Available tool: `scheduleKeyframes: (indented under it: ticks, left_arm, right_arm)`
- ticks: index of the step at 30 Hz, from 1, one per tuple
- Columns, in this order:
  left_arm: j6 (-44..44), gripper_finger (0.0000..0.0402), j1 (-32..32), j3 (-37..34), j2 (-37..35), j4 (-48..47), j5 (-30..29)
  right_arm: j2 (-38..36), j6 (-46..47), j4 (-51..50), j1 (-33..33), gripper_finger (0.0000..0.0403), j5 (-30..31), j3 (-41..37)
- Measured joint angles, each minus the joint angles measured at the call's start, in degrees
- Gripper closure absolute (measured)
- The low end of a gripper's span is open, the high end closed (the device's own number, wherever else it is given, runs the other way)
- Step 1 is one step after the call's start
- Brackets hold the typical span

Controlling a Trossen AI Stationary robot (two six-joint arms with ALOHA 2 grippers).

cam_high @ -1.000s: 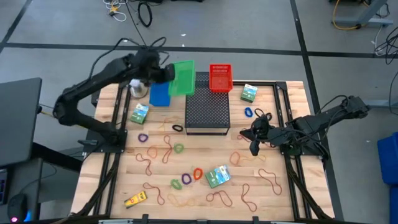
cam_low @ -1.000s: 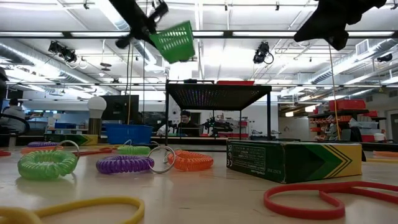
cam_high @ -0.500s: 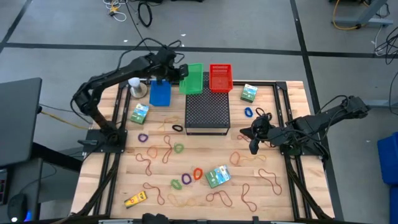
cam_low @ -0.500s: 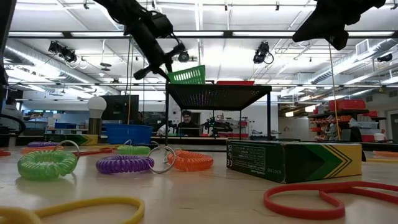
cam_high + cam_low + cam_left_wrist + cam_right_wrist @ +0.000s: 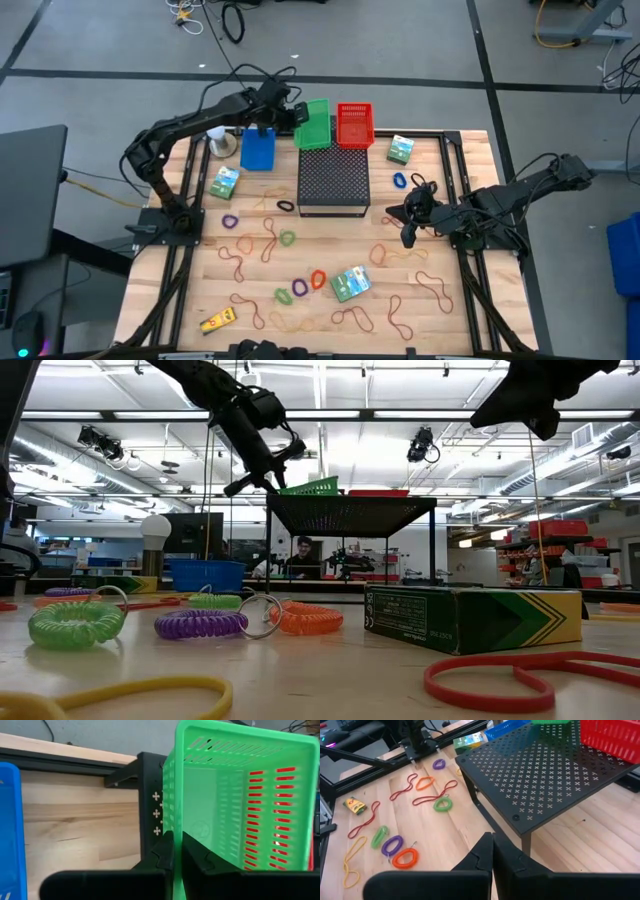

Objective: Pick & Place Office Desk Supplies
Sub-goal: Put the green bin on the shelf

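Observation:
My left gripper (image 5: 291,113) is shut on a green slotted basket (image 5: 315,125) at the far left corner of the black mesh stand (image 5: 334,180), beside a red basket (image 5: 354,125). Whether the green basket's bottom (image 5: 312,489) touches the stand top, I cannot tell. Red-brown rubber bands (image 5: 268,240), coloured coil rings (image 5: 300,288), green printed boxes (image 5: 350,283) and a yellow item (image 5: 218,320) lie on the wooden table. My right gripper (image 5: 407,230) hangs shut and empty above the table, right of the stand. My left gripper pinches the green basket's long left wall at its rim. One finger (image 5: 194,860) is inside the basket and one (image 5: 163,854) outside. The fingers come from the table's left, slanting down. The basket sits nearly upright, open side up, at the stand's top.
A blue basket (image 5: 257,148) and a white round object (image 5: 221,140) stand at the far left of the table. Black rails (image 5: 180,190) run along both table sides. Bare wood shows between the scattered supplies at the table's near middle.
My left gripper has gone toward the table's right edge and down with the green basket, from above the blue basket to the stand's far left corner. The basket has turned from hanging somewhat tilted to nearly upright.

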Motion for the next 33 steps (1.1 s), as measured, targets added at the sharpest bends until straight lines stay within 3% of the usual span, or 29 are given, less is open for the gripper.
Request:
scheduleKeyframes:
  ticks: [18, 33]
  left_arm:
    - [2.25, 0.0351, -0.76, -0.02, 0.0, 1.26, -0.66]
    - [4.03, 0.0287, -0.76, -0.02, -0.04, 2.82, -1.12]
  right_arm:
    - [0.0, -0.5, -0.02, 0.0, 0.0398, 0.68, 0.0]
    - [0.0, -0.46, -0.02, 0.02, 0.0398, 0.68, 0.02]
